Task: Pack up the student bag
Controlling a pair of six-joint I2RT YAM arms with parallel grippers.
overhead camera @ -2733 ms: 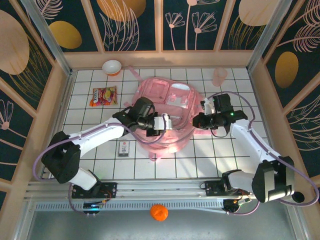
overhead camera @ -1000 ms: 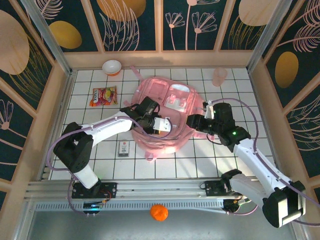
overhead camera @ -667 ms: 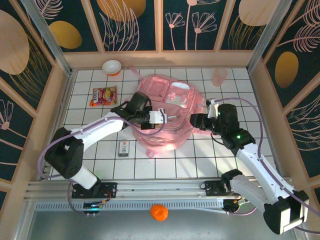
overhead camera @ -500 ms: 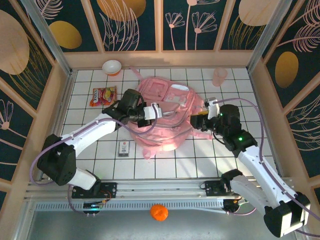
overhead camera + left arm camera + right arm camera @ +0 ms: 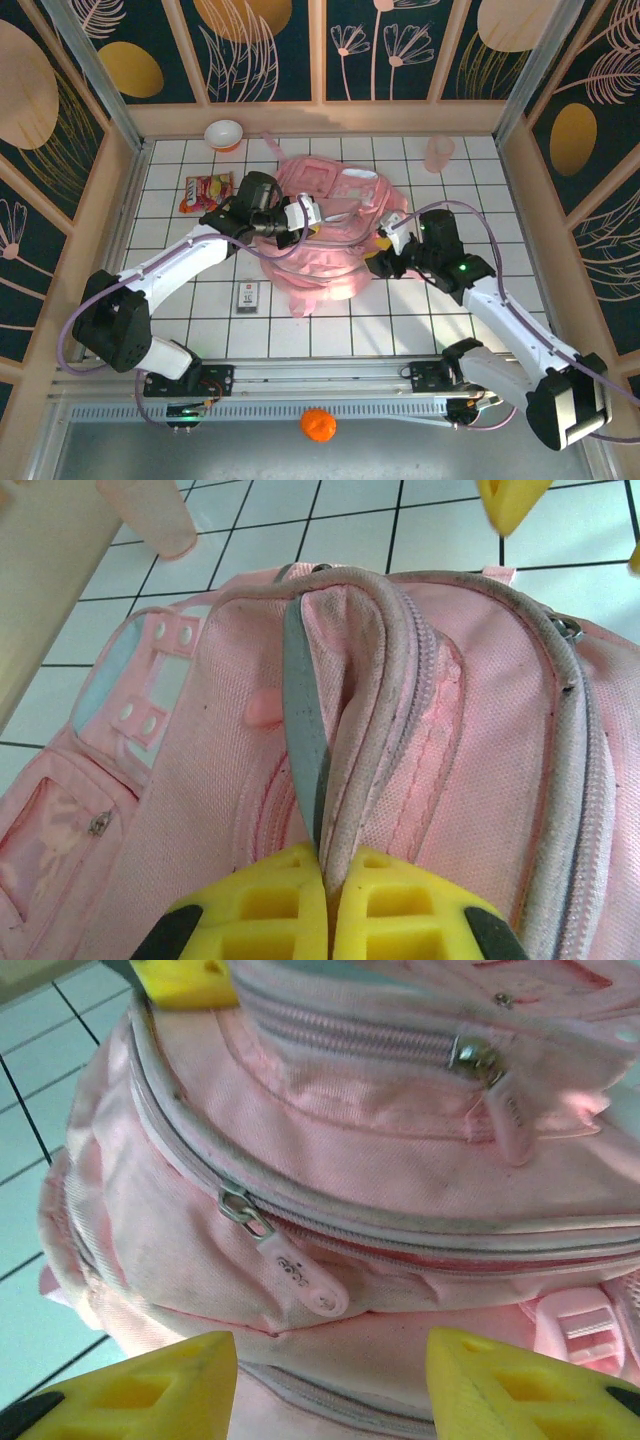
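We find the large soft pink fabric student bag (image 5: 335, 270) in the middle of the white tiled table (image 5: 200, 300), still lying flat. Our left gripper (image 5: 327, 868) has clamped fully shut on a grey-edged fold of fabric (image 5: 303, 710) along the bag's top and is holding it nearly in place. Our right gripper (image 5: 330, 1355), jaws about half apart and holding nothing, has closed in on the bag's right flank and frames a pale pink zipper tab (image 5: 300, 1272). We judge that the bag is now braced for unzipping, with packing itself not yet begun.
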